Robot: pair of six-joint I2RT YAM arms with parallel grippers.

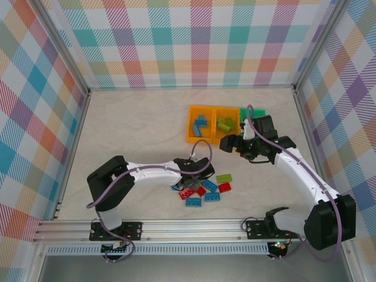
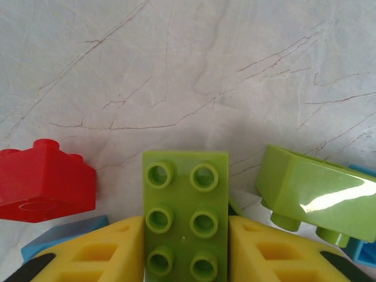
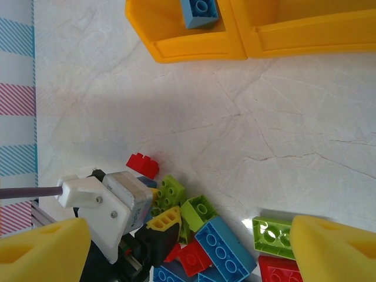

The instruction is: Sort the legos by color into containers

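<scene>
Left wrist view shows you the left gripper (image 2: 186, 254) clamped on a lime green lego (image 2: 183, 194), studs up, with a yellow finger against each long side. A red lego (image 2: 44, 179) lies to its left and a tilted lime lego (image 2: 317, 191) to its right. In the top external view your right gripper (image 1: 238, 145) hangs wide open and empty beside the two orange containers (image 1: 189, 126) and the green container (image 1: 259, 111). The loose pile (image 1: 205, 192) sits on the counter (image 1: 135, 123).
</scene>
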